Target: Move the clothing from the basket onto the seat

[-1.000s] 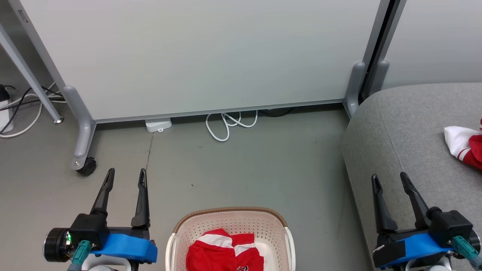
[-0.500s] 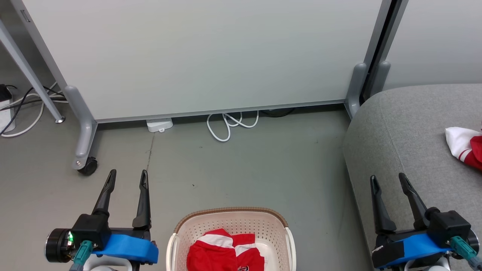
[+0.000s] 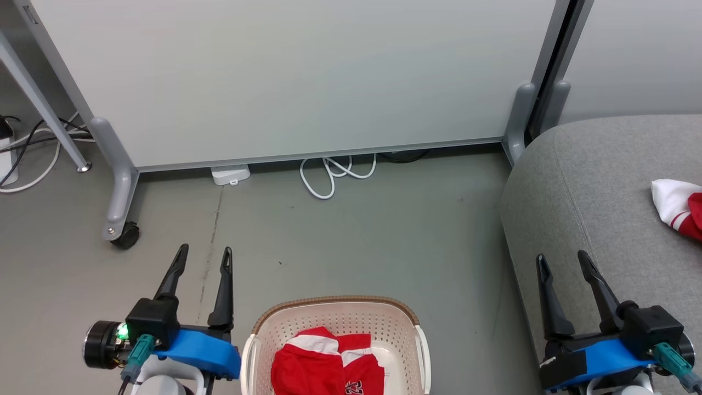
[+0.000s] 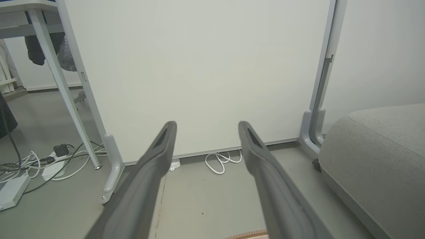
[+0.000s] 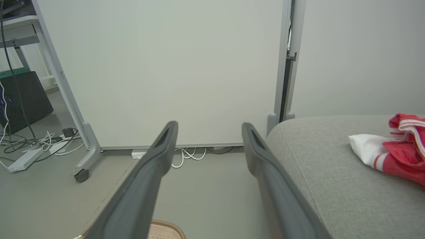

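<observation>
1. Head view shows us a white partition (image 3: pixel 307 77) standing along the far edge of the floor (image 3: pixel 384 236), with a white cable (image 3: pixel 329 176) coiled at its foot.
2. Next comes the seat (image 3: pixel 592 181), at the floor's right side. One red-and-white garment (image 3: pixel 677 206) already lies on it, well in from its rounded left edge.
3. The basket (image 3: pixel 334 303) stands on the floor near the seat's left edge, between our two arms. The second red garment (image 3: pixel 323 367) is crumpled inside it, so we judge the task half done.
4. Our left gripper (image 3: pixel 205 249) hovers over bare floor beside the basket's left rim, jaws spread wide and empty. Our right gripper (image 3: pixel 560 256) hangs over the seat's left edge, equally wide and empty.
5. We see two risks. A shallow pinch may catch only one fold, and the soft fabric could slip to the floor during the carry. A deep reach may snag the perforated wall and drag the light basket along.
</observation>
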Robot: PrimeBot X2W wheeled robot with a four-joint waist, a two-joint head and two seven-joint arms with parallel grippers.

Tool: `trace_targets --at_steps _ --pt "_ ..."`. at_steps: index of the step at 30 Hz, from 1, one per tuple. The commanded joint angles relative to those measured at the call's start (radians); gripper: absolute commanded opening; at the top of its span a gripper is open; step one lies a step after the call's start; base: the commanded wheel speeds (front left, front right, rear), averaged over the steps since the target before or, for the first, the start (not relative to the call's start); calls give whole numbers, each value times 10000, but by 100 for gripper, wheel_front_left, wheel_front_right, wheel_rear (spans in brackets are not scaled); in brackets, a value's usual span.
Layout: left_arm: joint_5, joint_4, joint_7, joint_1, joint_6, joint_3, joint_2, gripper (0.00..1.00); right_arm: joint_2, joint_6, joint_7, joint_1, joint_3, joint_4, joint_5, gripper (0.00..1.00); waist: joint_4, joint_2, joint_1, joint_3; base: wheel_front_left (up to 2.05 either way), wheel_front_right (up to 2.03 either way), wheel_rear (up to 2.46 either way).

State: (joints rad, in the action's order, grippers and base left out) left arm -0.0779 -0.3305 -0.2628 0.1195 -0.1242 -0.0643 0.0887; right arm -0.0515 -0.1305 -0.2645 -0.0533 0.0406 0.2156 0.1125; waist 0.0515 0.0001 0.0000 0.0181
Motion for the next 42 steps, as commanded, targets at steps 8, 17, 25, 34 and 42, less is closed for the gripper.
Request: trace_targets --at_steps 8,17,25,34,42 --pt "-752 -2335 -28 1894 -54 -2041 475 100 17 -5 1 -783 -269 -260 -58 100 -477 -1 0 1208 0 0 0" --pt "-1515 -4688 145 3998 -57 -4581 891 100 -25 -5 2 -1845 -428 -568 -66 100 -1183 -1 0 3191 0 0 0" --pt "-2054 -6279 656 5700 -56 -6835 1152 100 -16 -5 0 -2735 -583 -907 -55 100 -1625 -1 0 4851 0 0 0" --pt "-2705 -7192 1388 6909 -57 -9144 1434 100 -8 -5 2 -3549 -787 -1304 -22 100 -1980 -1 0 6415 0 0 0" --pt "-3675 -7686 2033 7793 -57 -10793 1740 100 11 -5 0 -4241 -1114 -1798 70 100 -2315 -1 0 7841 0 0 0"
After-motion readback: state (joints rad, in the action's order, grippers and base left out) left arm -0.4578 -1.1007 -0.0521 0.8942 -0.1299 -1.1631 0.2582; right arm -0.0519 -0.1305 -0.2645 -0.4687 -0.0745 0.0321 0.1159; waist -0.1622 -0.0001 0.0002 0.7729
